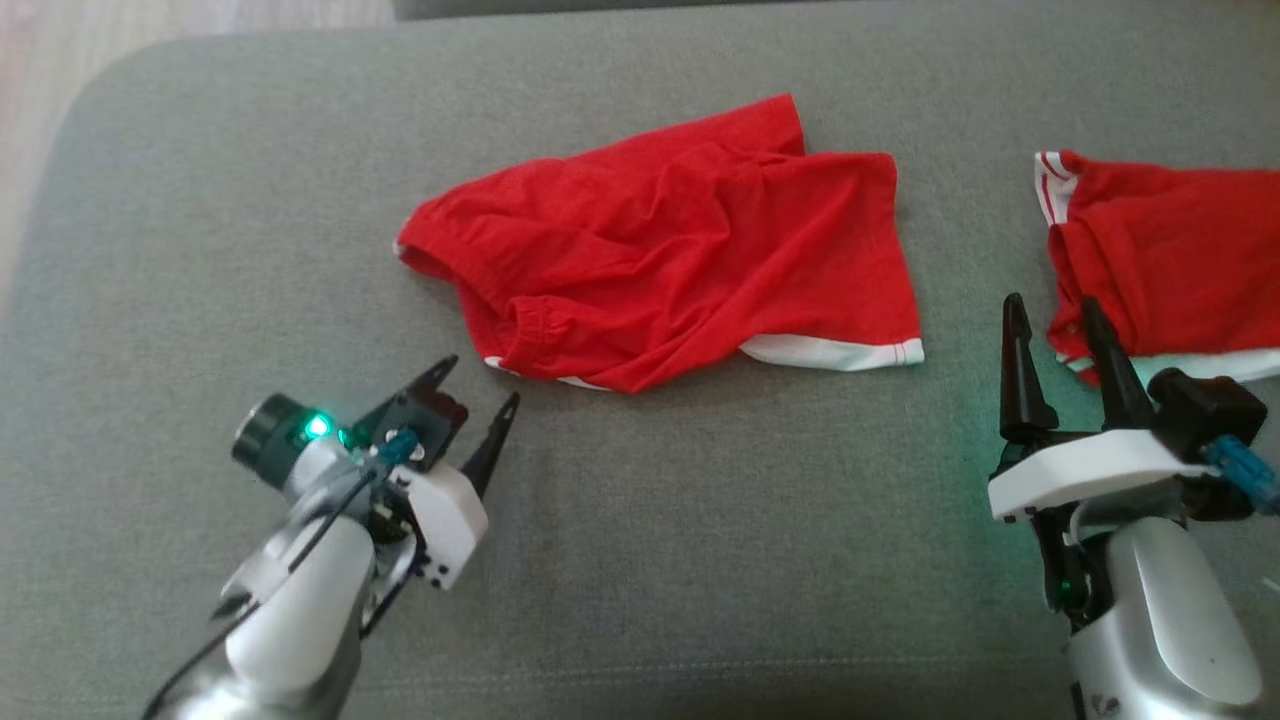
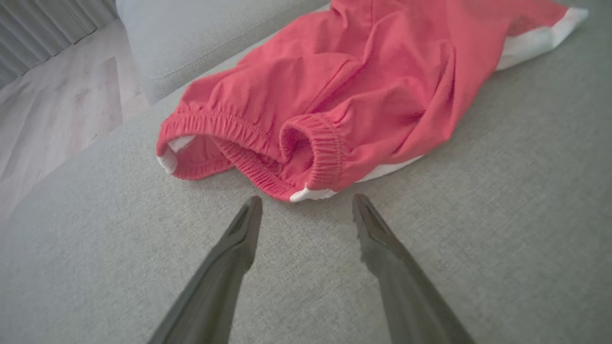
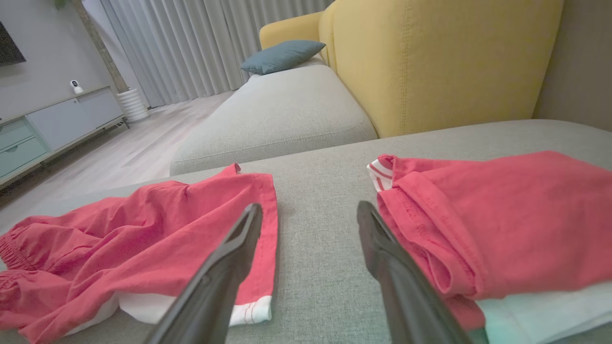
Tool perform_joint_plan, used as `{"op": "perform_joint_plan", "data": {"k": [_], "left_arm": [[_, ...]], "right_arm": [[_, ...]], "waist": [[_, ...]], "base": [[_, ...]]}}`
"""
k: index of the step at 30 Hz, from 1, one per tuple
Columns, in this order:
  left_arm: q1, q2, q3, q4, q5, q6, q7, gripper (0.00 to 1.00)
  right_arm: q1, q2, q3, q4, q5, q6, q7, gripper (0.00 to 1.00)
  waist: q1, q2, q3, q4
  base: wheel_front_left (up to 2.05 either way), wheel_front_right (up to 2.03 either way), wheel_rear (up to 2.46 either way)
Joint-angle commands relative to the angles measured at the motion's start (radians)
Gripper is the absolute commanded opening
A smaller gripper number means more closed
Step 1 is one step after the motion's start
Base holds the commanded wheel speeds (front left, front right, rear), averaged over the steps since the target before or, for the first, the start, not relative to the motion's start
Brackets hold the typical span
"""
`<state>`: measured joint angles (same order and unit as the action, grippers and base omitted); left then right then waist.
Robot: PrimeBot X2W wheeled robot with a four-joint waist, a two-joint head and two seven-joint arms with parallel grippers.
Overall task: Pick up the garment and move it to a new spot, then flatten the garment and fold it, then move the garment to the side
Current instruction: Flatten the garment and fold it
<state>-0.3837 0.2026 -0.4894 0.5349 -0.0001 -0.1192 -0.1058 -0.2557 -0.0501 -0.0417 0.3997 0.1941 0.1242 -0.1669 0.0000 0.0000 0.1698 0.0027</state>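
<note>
We see the grey cushion spreading beneath both our grippers; the red shorts lie rumpled on it just ahead of our left gripper, the elastic waistband nearest its fingertips but apart from them; a folded red garment sits close beside the right finger of our right gripper; both grippers hover with fingers spread, grasping nothing.
</note>
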Motion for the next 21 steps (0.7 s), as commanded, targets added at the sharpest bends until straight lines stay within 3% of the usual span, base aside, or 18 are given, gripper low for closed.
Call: {"op": "perform_joint_plan", "data": {"k": [1, 18, 19, 20, 21], "left_arm": [[-0.077, 0.038, 0.011, 0.004, 0.016, -0.003, -0.005, 1.0], [-0.226, 0.042, -0.08, 0.191, -0.018, -0.011, -0.073, 0.98], [-0.231, 0.04, -0.084, 0.2, -0.025, -0.011, -0.073, 0.36], [-0.236, 0.038, -0.088, 0.207, -0.03, -0.011, -0.074, 0.0], [-0.241, 0.036, -0.092, 0.214, -0.036, -0.011, -0.075, 0.0]], "right_arm": [[-0.017, 0.0, 0.025, -0.043, 0.009, 0.007, 0.003, 1.0], [-0.034, 0.0, 0.029, -0.058, 0.02, 0.007, 0.008, 1.0], [-0.034, 0.0, 0.028, -0.058, 0.02, 0.007, 0.008, 1.0], [-0.035, 0.0, 0.027, -0.058, 0.019, 0.007, 0.008, 1.0], [-0.035, 0.0, 0.025, -0.057, 0.018, 0.007, 0.007, 1.0]], "waist": [[0.0, 0.0, 0.023, -0.015], [0.0, 0.0, 0.066, -0.047], [0.0, 0.0, 0.067, -0.046], [0.0, 0.0, 0.068, -0.045], [0.0, 0.0, 0.068, -0.044]], "base": [[0.0, 0.0, 0.0], [0.0, 0.0, 0.0], [0.0, 0.0, 0.0], [0.0, 0.0, 0.0], [0.0, 0.0, 0.0]]}}
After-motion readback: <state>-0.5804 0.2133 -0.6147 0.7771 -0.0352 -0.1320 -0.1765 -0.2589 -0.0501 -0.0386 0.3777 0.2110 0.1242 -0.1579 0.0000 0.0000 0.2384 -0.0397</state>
